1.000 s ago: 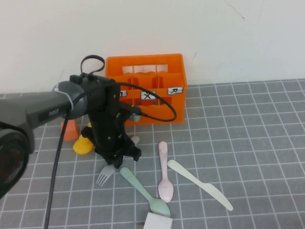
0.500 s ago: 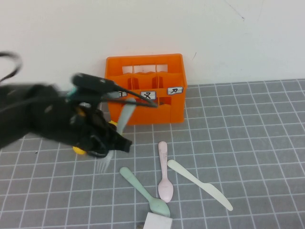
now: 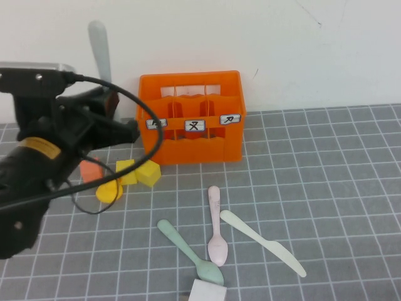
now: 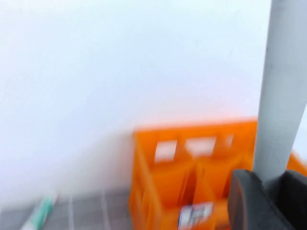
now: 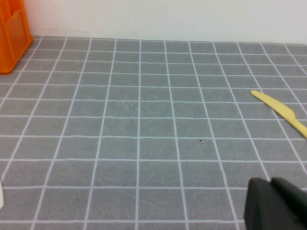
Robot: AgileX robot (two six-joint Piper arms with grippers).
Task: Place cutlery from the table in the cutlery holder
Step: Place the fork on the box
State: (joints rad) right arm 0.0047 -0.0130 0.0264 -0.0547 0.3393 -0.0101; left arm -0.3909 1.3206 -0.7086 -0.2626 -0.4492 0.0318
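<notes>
Grey-beige plastic fork [image 3: 99, 47]: upright, pinched in left gripper [image 3: 108, 103], raised left of orange plastic crate [image 3: 191, 116]. Mint-green spoon [image 3: 190, 252], pale pink spoon [image 3: 216, 226], cream-white knife [image 3: 263, 242]: flat on grey gridded table [image 3: 326, 182]. Right gripper [image 5: 276, 206]: jaws pressed together, low over table.

The fork [image 3: 99, 49] shows only its handle above the left gripper [image 3: 108, 103], its tines hidden behind the arm, while the right gripper [image 5: 278, 207] is a dark sliver cut by the wrist view's edge and the knife [image 5: 280, 112] runs off that view's side.
</notes>
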